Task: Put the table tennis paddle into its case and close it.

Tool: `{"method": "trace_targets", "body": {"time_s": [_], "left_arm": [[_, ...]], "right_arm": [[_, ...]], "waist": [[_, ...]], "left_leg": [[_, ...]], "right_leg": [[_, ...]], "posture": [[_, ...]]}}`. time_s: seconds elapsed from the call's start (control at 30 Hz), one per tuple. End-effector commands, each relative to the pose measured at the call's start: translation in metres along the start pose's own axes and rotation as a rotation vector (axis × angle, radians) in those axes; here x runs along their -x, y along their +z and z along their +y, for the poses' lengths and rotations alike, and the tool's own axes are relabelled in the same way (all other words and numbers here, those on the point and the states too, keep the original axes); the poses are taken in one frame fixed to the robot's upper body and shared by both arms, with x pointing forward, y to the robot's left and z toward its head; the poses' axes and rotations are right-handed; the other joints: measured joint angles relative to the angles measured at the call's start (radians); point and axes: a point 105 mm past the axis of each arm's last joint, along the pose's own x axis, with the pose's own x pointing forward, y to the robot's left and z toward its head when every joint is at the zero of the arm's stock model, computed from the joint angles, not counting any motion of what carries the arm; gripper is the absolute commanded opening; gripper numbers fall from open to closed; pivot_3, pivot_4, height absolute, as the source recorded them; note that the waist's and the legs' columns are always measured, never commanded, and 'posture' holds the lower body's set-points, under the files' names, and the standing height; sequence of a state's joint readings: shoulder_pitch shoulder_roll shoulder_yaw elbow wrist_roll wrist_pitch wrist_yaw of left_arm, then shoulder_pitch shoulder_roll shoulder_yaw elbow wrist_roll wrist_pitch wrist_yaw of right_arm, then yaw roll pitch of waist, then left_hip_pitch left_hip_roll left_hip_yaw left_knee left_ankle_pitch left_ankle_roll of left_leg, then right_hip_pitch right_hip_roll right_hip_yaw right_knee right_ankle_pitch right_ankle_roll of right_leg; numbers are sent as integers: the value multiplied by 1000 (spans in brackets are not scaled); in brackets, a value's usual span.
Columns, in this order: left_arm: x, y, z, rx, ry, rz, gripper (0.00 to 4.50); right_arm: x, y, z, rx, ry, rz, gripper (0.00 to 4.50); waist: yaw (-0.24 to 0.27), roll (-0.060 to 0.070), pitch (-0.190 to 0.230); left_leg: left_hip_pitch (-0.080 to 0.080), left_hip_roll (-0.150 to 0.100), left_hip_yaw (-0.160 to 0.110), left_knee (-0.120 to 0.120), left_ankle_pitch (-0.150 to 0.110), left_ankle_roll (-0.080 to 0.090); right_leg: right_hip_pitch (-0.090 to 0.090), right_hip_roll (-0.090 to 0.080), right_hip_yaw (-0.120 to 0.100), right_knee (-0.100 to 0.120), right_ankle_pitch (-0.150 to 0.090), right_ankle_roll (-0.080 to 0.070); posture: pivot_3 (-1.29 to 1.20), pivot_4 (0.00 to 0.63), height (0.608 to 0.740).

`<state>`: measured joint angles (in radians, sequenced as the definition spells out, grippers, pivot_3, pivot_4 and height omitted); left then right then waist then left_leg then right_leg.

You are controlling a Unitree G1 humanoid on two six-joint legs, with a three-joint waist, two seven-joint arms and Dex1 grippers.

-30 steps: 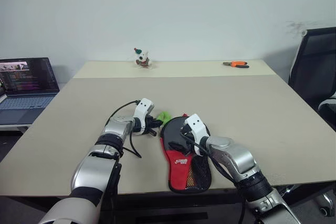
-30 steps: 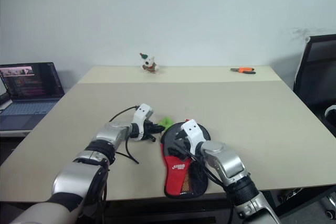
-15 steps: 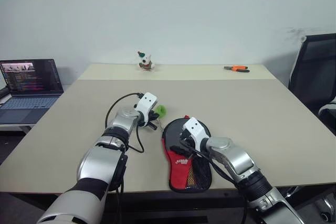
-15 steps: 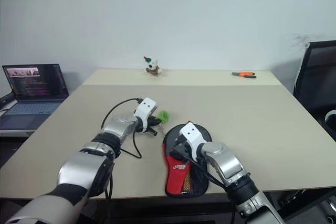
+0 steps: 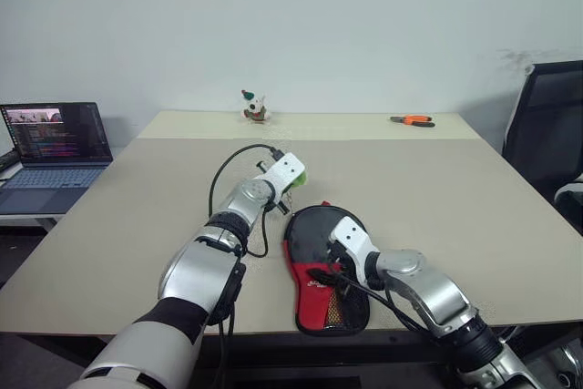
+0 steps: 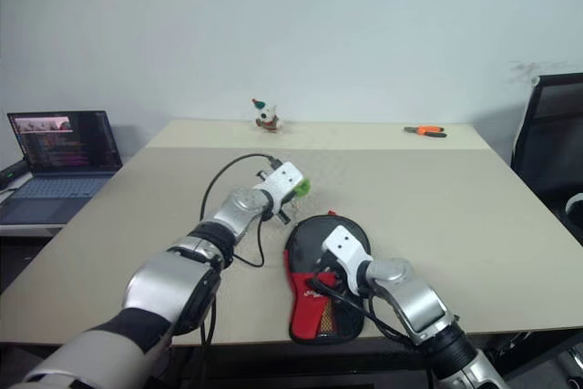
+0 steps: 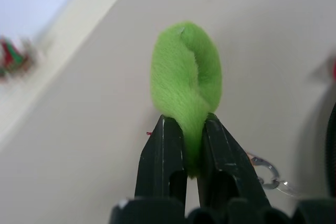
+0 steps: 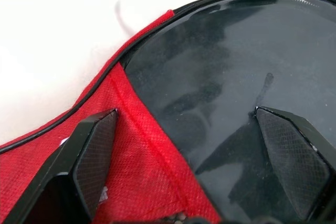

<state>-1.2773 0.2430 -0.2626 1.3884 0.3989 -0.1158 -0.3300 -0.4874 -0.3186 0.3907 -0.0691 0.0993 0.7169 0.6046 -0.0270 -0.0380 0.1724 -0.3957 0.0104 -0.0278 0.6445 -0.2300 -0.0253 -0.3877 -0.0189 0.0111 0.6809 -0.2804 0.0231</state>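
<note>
The case [image 5: 312, 225] lies flat near the table's front edge, its black round end away from me and its red panel [image 8: 137, 129] toward me. My right gripper [image 5: 321, 271] hovers open just over the case, one finger above the red panel and the other above the black face. My left gripper [image 7: 185, 129] is shut on the fuzzy green ring pull [image 5: 296, 178], held above the table just beyond the case's far left edge. A small metal ring [image 7: 265, 167] hangs below the pull. The table tennis paddle is hidden.
An open laptop [image 5: 55, 138] stands on a side table at the left. A small toy figure [image 5: 254, 107] and orange-handled pliers [image 5: 412, 119] lie at the table's far edge. A black office chair [image 5: 547, 134] stands at the right.
My left gripper has carried the green pull up, to the right and away from me along the case's far edge, rolling its wrist. My right gripper has drawn back a little toward me.
</note>
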Motion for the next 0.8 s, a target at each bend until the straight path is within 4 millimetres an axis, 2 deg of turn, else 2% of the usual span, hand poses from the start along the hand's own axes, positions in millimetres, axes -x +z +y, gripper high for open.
{"method": "trace_targets", "body": {"time_s": [0.03, 0.1, 0.33, 0.5, 0.63, 0.8], "left_arm": [[3, 40, 23, -183, 89, -101, 9], [1, 48, 14, -328, 72, -120, 9], [-3, 81, -4, -614, 68, -203, 9], [-4, 100, -19, -711, 57, -267, 9], [-5, 114, -39, -802, 27, -322, 9], [-6, 116, -45, -843, 18, -336, 9]], "right_arm": [[5, -85, 14, -131, 16, 312, 4500], [6, -86, 17, -139, 18, 316, 4500], [15, -97, 29, -156, 35, 343, 4500], [17, -97, 34, -164, 35, 342, 4500], [18, -98, 38, -170, 37, 345, 4500], [19, -99, 38, -180, 29, 346, 4500]], "waist": [[3, 0, 0], [7, 0, 0], [25, -1, -1], [29, -1, -1], [30, -1, -1], [30, -1, -1]], "left_leg": [[0, 0, 0, 0, 0, 0], [-1, 0, 0, 0, 0, 0], [-2, -2, 0, 0, -1, 1], [-3, -2, 0, 0, -2, 1], [-3, -3, 0, 0, -2, 1], [-3, -3, 1, 0, -2, 1]], "right_leg": [[0, 0, 0, 0, 0, 0], [0, -1, 0, -1, 0, 1], [0, -3, 0, -3, -1, 4], [0, -3, 0, -3, -2, 4], [0, -4, 0, -4, -2, 5], [0, -4, 0, -4, -2, 5]], "posture": [[0, 150, 740], [0, 150, 740], [0, 150, 740], [0, 150, 740], [0, 150, 740], [0, 150, 740]]}}
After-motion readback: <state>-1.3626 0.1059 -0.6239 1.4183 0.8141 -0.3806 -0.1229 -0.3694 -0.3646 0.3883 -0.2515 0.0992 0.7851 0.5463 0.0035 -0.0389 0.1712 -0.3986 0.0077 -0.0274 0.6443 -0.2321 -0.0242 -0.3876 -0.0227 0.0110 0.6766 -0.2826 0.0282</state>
